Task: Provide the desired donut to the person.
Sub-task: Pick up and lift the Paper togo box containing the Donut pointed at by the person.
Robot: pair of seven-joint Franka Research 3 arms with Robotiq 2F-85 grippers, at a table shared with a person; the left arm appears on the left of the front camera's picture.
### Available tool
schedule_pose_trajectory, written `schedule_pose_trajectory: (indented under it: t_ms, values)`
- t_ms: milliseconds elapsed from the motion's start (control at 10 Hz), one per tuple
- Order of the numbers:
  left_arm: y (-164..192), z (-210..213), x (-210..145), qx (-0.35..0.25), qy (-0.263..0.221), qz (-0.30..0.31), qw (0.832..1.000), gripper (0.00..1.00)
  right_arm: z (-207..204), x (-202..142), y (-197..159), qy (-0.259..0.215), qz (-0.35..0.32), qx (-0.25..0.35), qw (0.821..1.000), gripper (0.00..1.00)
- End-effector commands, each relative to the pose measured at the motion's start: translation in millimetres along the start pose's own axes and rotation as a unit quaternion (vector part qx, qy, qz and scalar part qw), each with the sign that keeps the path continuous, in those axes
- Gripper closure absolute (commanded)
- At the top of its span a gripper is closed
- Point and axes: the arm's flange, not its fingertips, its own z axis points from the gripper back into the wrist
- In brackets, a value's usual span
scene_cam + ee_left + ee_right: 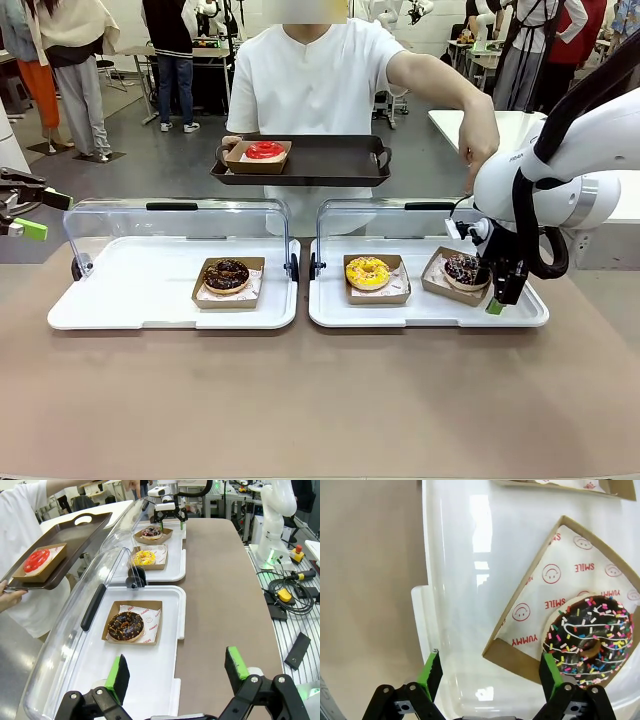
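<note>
Right end effector point(497, 296) open at the sprinkled donut point(463, 268), nothing gripped.

Front view: across the counter point(300, 400) the person point(310, 80) holds a serving tray point(335, 158) carrying a red donut point(265, 150) and points down toward the sprinkled donut with one hand point(483, 150). Your left end effector point(38, 213) hangs wide open at the far left, well apart from the work. Left wrist view: its spread jaws sit over the near edge of a white tray point(150, 670), short of the chocolate donut point(126, 626). Right wrist view: the jaws straddle a corner of the cardboard box point(510, 661), with the donut just past one finger. My read of the risks: close here and that pad may bite icing instead of card, or the thin wall may buckle and tip the donut. Lift carelessly and you could clip the lid or the hand above.
</note>
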Motion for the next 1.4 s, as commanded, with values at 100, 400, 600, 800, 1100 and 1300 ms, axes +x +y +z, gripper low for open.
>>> schedule_pose_trajectory:
  t_ms: [100, 400, 600, 800, 1100, 1300]
  values:
    - [-0.6, 1.2, 0.6, 0.0, -0.001, -0.001, 1.0, 0.0, -0.1, 1.3, 11.0, 0.007, 0.017, 0.004, 1.0, 0.0]
    - [-0.6, 1.2, 0.6, 0.0, -0.001, -0.001, 1.0, 0.0, -0.4, 0.6, 10.6, 0.008, 0.015, 0.005, 1.0, 0.0]
    - [-0.6, 1.2, 0.6, 0.0, -0.001, -0.001, 1.0, 0.0, -0.9, -1.3, 8.5, 0.009, 0.011, 0.005, 1.0, 0.0]
    - [-0.6, 1.2, 0.6, 0.0, -0.001, -0.001, 1.0, 0.0, 1.1, -4.5, 5.5, 0.015, 0.005, -0.003, 1.0, 0.0]
    - [-0.6, 1.2, 0.6, 0.0, -0.001, -0.001, 1.0, 0.0, 3.1, -8.1, 1.1, 0.02, -0.013, -0.013, 1.0, 0.0]
    - [-0.6, 1.2, 0.6, 0.0, -0.001, -0.001, 1.0, 0.0, 3.5, -9.3, -0.6, 0.021, -0.018, -0.015, 1.0, 0.0]
